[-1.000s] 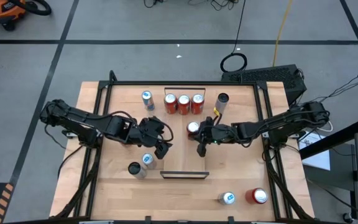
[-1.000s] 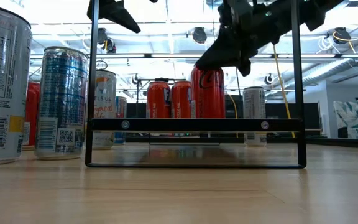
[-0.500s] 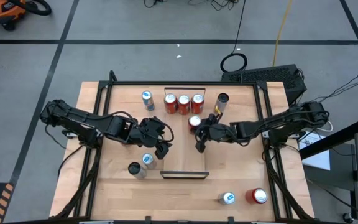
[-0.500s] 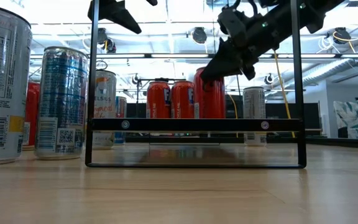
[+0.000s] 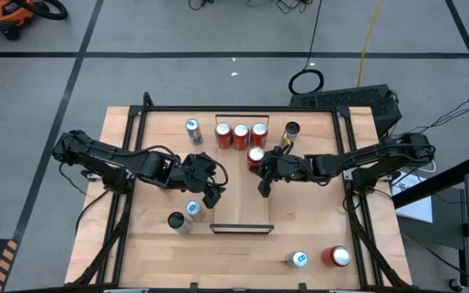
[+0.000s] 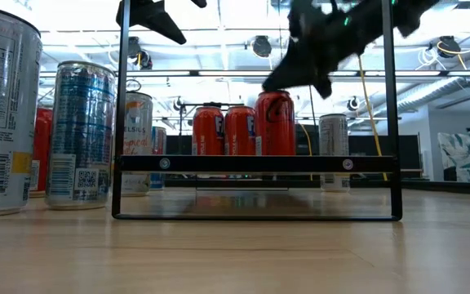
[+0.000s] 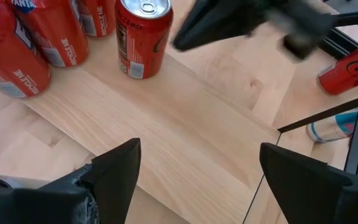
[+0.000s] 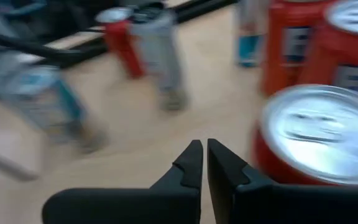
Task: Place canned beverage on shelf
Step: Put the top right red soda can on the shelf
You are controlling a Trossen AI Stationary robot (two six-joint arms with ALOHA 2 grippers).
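The shelf (image 5: 238, 207) is a light-wood board raised above the table on a black frame, with a black lip at its near end (image 6: 255, 163). Three red cans (image 5: 241, 134) stand in a row on its far end. A fourth red can (image 5: 256, 155) stands upright just in front of them. My right gripper (image 5: 261, 192) is shut, low beside this can on its near right side; the can (image 8: 316, 134) shows close by the fingers in the right wrist view. My left gripper (image 7: 207, 180) hovers open and empty over the shelf's left edge (image 5: 212, 195). My right gripper lies with the outer side of its shut fingers (image 8: 244, 180) against the fourth red can's upper wall (image 8: 261, 155), on the can's near right side. The fingers slant down from the table's right. The can stands upright on the shelf.
A blue-silver can (image 5: 192, 129) and a dark can (image 5: 291, 130) flank the red row. Two cans (image 5: 184, 216) stand left of the shelf's near end; they loom large in the low view (image 6: 80, 135). A blue can (image 5: 298, 260) and a red can (image 5: 336, 257) stand near right.
My right gripper, still shut, has swung toward the table's far edge. The fourth red can has slid upright along the shelf with it and now stands close to the row of three red cans.
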